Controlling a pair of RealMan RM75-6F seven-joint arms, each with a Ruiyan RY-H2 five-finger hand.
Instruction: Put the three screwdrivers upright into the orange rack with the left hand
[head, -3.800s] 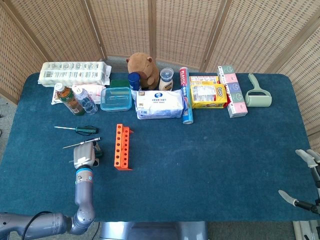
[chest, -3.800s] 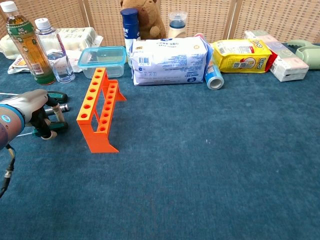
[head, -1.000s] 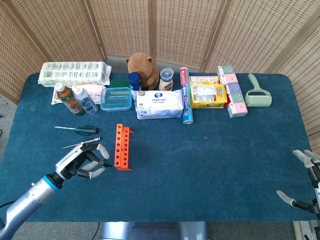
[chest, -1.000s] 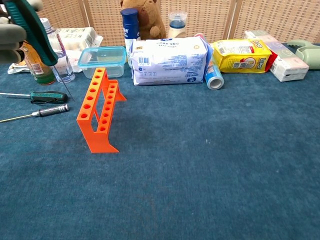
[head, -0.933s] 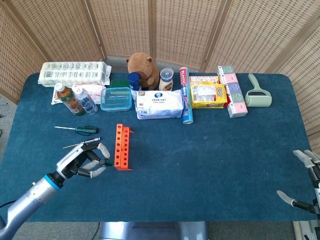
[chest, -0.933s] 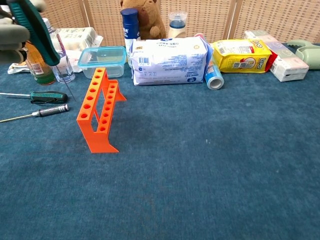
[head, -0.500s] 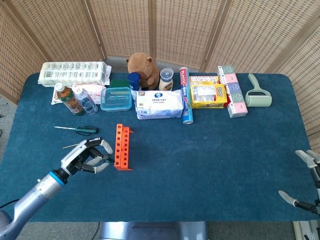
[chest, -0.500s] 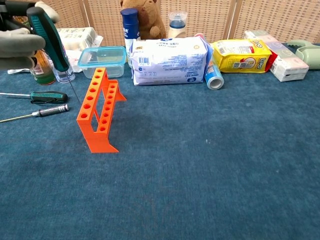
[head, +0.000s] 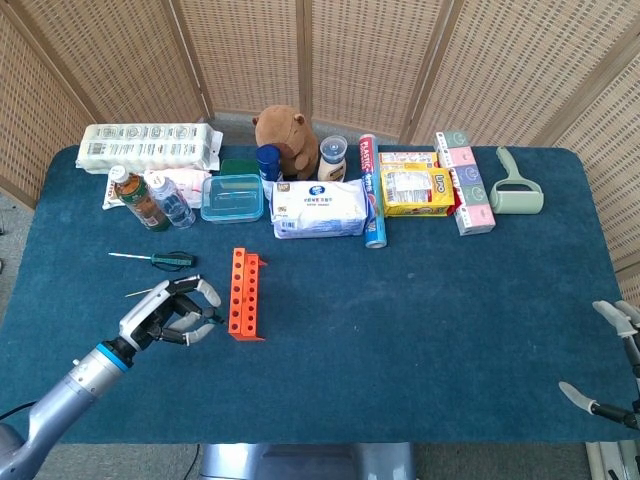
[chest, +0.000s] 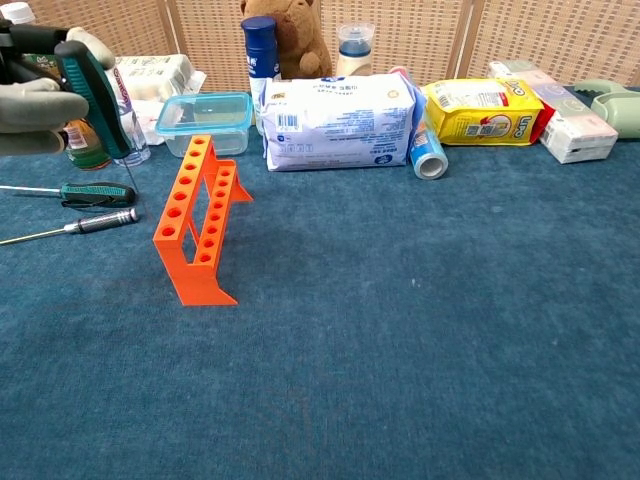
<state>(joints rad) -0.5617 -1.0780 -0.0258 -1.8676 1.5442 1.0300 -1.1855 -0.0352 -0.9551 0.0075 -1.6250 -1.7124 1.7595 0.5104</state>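
Observation:
The orange rack (head: 245, 293) (chest: 196, 216) stands on the blue cloth with its holes facing up. My left hand (head: 176, 312) (chest: 38, 88) hovers just left of it and grips a teal-handled screwdriver (chest: 96, 88), handle up, thin shaft slanting down toward the rack's left side. A green-handled screwdriver (head: 160, 259) (chest: 92, 192) and a dark-handled screwdriver (head: 146, 291) (chest: 82, 224) lie flat on the cloth left of the rack. At the lower right edge of the head view my right hand (head: 606, 392) rests with fingers spread, holding nothing.
Along the back stand two bottles (chest: 88, 98), a clear plastic box (chest: 206, 118), a white wipes pack (chest: 338, 122), a plush toy (head: 286, 136), a yellow bag (chest: 482, 108), cartons and a lint roller (head: 516, 188).
Since 3.8 s ago my left hand lifted the teal screwdriver off the cloth. Over the last second it sank slightly, and the shaft now hangs slightly steeper.

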